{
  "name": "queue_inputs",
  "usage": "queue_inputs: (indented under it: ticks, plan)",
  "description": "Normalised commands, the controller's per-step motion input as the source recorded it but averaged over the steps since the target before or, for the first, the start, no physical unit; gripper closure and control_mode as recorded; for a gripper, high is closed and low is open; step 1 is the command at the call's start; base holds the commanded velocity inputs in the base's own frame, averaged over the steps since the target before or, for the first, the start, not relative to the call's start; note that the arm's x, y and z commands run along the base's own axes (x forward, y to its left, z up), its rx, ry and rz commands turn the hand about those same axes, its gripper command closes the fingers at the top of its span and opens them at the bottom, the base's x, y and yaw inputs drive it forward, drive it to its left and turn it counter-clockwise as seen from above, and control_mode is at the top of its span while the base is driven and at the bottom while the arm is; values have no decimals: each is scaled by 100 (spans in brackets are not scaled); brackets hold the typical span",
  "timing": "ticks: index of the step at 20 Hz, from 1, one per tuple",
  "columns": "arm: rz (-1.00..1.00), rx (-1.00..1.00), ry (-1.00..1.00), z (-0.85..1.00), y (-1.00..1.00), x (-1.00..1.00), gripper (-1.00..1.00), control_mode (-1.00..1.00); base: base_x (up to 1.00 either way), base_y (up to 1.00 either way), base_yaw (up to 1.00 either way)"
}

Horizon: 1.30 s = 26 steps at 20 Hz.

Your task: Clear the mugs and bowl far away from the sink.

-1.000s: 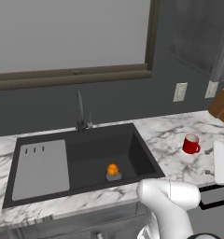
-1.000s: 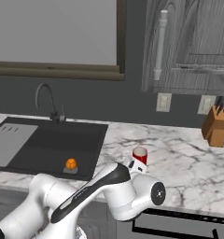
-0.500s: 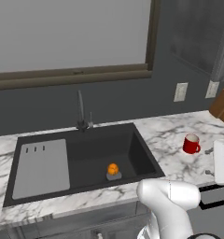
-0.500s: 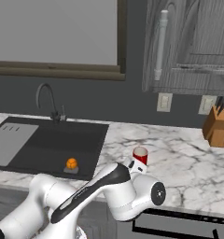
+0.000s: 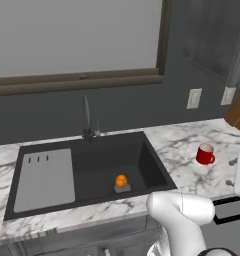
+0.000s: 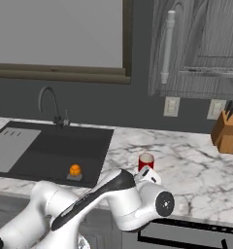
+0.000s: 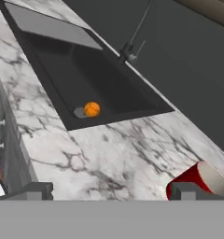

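Black rectangular recessed sink (image 5: 92, 170) sits in the white marble counter (image 5: 187, 150); a small orange ball (image 5: 121, 180) lies in the basin, and the red handled mug with white inside (image 5: 205, 154) stands on the counter well right of the sink. Right base view: mug (image 6: 146, 161) right of the sink (image 6: 45, 148), just behind the arm. Hand view: jaws (image 7: 109, 190) wide apart, holding nothing; mug (image 7: 198, 179) at the right fingertip, sink (image 7: 86, 79) beyond.
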Motion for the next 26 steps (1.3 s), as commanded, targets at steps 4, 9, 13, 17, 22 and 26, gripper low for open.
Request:
queue_inputs:
  ticks: [4,9,13,17,22,26]
  plan:
    - [-27,0,10,0,-5,19,-100,-100,0,0,0]
    - [-27,0,13,0,0,50,-100,-100,0,0,0]
    - [-19,8,14,0,0,58,-100,-100,0,0,0]
    - [-10,12,11,0,-1,47,-100,-100,0,0,0]
    - [-6,17,10,0,-10,31,-100,-100,0,0,0]
    - [-6,20,10,0,-18,17,-100,-100,0,0,0]
